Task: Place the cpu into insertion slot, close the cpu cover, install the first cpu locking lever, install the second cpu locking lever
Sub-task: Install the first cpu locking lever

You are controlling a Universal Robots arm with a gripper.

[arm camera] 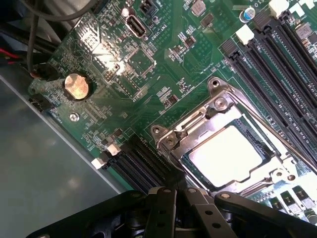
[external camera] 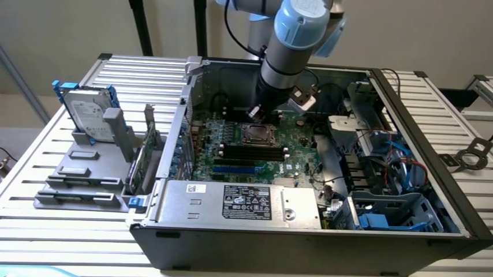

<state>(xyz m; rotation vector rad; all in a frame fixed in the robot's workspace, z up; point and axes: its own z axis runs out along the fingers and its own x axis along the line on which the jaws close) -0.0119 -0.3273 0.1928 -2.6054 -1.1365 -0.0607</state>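
Directly beneath the hand (arm camera: 185,191), the cpu (arm camera: 229,156) lies socketed.

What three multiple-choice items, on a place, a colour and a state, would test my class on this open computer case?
1. Where does the cpu lie?
A. in the slot
B. on the hard drive
C. on the table

2. What colour is the motherboard?
A. red
B. green
C. white

3. How is the cover?
A. removed
B. raised upright
C. down around the cpu

Key: 1 A, the silvery chip sits inside the socket frame; 2 B, the board shows green around the socket; 3 C, the metal frame lies flat, its window over the chip.
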